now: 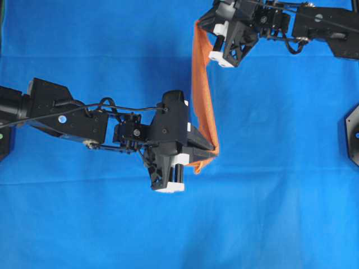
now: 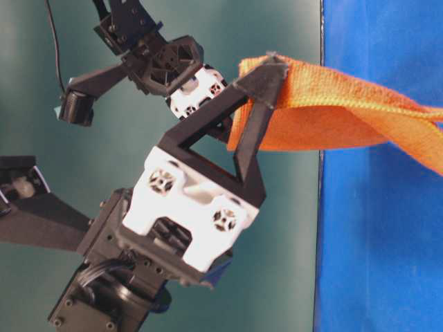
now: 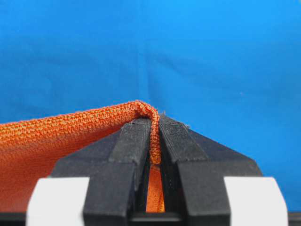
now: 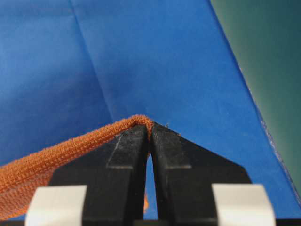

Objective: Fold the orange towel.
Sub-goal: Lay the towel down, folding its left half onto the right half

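The orange towel [image 1: 203, 89] hangs stretched between left hand [image 1: 213, 150] and right hand [image 1: 205, 29].

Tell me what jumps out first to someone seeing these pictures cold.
The orange towel hangs as a taut strip in mid-air, above the blue cloth that covers the table. The left gripper pinches its near corner, and the right gripper pinches its far corner, both shut on the hem.

The scene is seen from straight above in the overhead view, and from low beside the blue cloth [image 1: 84, 224] in the table-level view. Each wrist view is taken close behind its own pincer. The orange towel [image 1: 203, 101] is shared by all four views
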You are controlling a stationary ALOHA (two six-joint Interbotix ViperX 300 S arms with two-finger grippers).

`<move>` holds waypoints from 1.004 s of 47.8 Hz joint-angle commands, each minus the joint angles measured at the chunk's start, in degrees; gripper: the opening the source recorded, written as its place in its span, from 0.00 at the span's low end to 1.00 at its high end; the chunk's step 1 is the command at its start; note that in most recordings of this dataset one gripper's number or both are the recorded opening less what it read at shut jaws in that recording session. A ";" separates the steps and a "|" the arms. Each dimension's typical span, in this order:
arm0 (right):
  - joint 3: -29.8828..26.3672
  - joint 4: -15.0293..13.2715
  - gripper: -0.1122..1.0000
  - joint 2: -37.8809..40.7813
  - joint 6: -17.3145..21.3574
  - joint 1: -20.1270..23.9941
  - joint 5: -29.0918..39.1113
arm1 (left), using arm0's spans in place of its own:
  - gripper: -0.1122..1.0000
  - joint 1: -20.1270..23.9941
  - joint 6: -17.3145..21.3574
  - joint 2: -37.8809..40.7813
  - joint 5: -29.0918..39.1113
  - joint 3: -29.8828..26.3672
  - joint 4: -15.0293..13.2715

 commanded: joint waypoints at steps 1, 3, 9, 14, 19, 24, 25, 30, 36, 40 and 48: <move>-1.49 -0.35 0.13 -0.70 -0.18 -1.76 -0.44 | 0.11 -1.76 0.09 -0.26 -0.70 -2.11 0.18; -1.23 -0.44 0.13 -0.88 -0.18 -1.85 -0.26 | 0.11 -1.76 0.18 0.09 -0.70 -2.46 0.18; 0.26 -0.35 0.13 -1.93 0.00 -2.37 0.18 | 0.11 -1.49 0.53 1.85 -0.79 -4.83 0.18; 3.16 -0.44 0.13 -4.31 0.35 -3.52 0.35 | 0.11 -1.14 1.49 4.57 -1.67 -8.00 0.18; 6.86 -0.35 0.13 -7.65 0.88 -4.57 0.35 | 0.11 -0.88 3.25 7.56 -3.08 -11.16 0.18; 10.46 -0.26 0.13 -10.90 0.97 -4.92 0.35 | 0.11 -0.70 5.19 11.25 -5.01 -15.12 0.18; 11.07 -0.26 0.13 -11.43 0.97 -4.92 0.35 | 0.11 -0.70 5.54 11.87 -5.27 -15.82 0.18; 13.97 -0.18 0.13 -14.33 1.05 -5.01 0.44 | 0.11 -0.53 6.33 15.03 -6.15 -18.98 0.18; 14.94 0.09 0.13 -15.21 1.05 -5.01 0.97 | 0.11 -0.26 6.24 17.49 -6.68 -20.74 0.09; 14.68 0.09 0.13 -14.59 1.05 -5.01 1.32 | 0.11 -0.26 6.15 18.11 -7.38 -20.74 0.00; 12.13 0.09 0.13 -10.20 1.05 -4.57 0.53 | 0.11 -0.35 5.45 16.70 -8.44 -17.31 -0.18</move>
